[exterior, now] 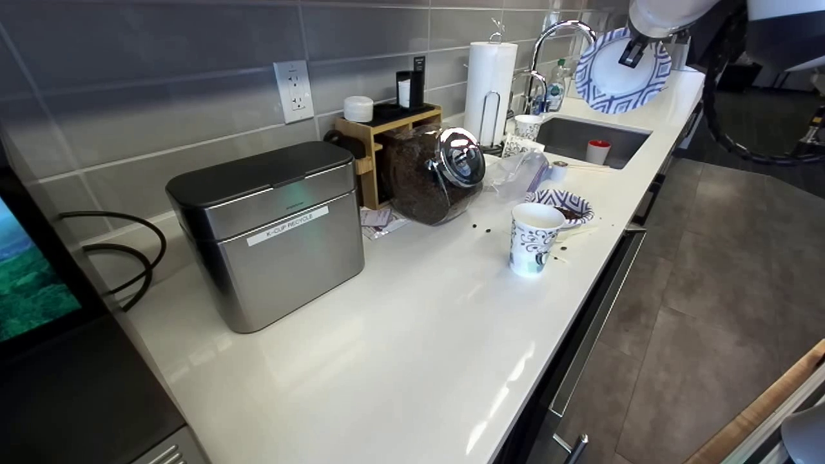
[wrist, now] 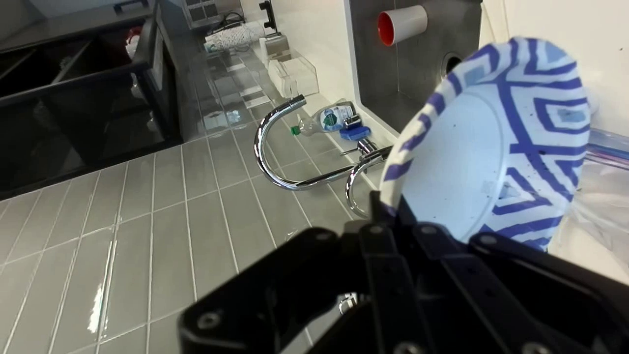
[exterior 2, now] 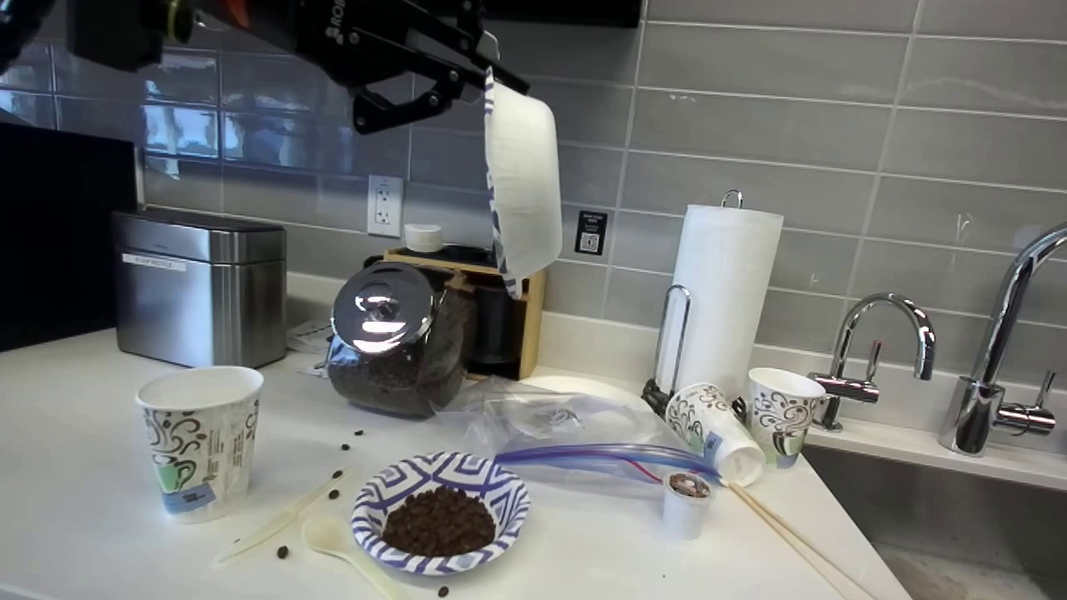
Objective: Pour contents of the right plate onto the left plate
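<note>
My gripper is shut on the rim of the right plate, a blue-and-white patterned paper dish. It holds the dish on edge, nearly vertical, high above the counter; the dish shows in both exterior views. Its inside is bare apart from a few dark specks. The left plate, with a similar blue pattern, lies flat on the counter with a heap of dark coffee beans in it. It also shows in an exterior view, partly behind a paper cup. The wrist view does not show it.
The paper cup, a spoon and a knife lie near the left plate with loose beans. A plastic bag, bean jar, small pod, towel roll and sink are around.
</note>
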{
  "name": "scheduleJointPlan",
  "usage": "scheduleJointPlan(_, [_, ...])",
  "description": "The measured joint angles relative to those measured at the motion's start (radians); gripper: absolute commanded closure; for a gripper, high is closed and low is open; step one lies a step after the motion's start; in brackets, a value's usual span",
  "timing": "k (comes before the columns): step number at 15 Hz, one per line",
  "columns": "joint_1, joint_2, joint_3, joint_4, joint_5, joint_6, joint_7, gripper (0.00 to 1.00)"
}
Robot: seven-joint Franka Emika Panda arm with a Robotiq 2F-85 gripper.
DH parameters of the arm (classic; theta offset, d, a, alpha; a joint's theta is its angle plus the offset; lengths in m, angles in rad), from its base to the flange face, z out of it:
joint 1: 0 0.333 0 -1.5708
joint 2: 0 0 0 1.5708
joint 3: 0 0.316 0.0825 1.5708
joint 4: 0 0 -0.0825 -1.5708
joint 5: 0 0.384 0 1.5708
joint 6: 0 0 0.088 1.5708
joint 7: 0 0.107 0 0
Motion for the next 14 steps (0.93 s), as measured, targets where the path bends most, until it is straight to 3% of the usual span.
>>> scheduleJointPlan(3, [0.083,0.004,-0.062,-0.007,-0.011,-0.050,0.001,0.99])
scheduleJointPlan(7, [0.146,0.014,-0.133,-0.007,-0.008,-0.062,0.000,0.99])
scheduleJointPlan(11, [0.152,0.074,-0.293,0.017,0.047,-0.009,-0.006,0.99])
scheduleJointPlan(14, [0.132,0.132,-0.408,0.059,0.152,0.075,-0.052,0.99])
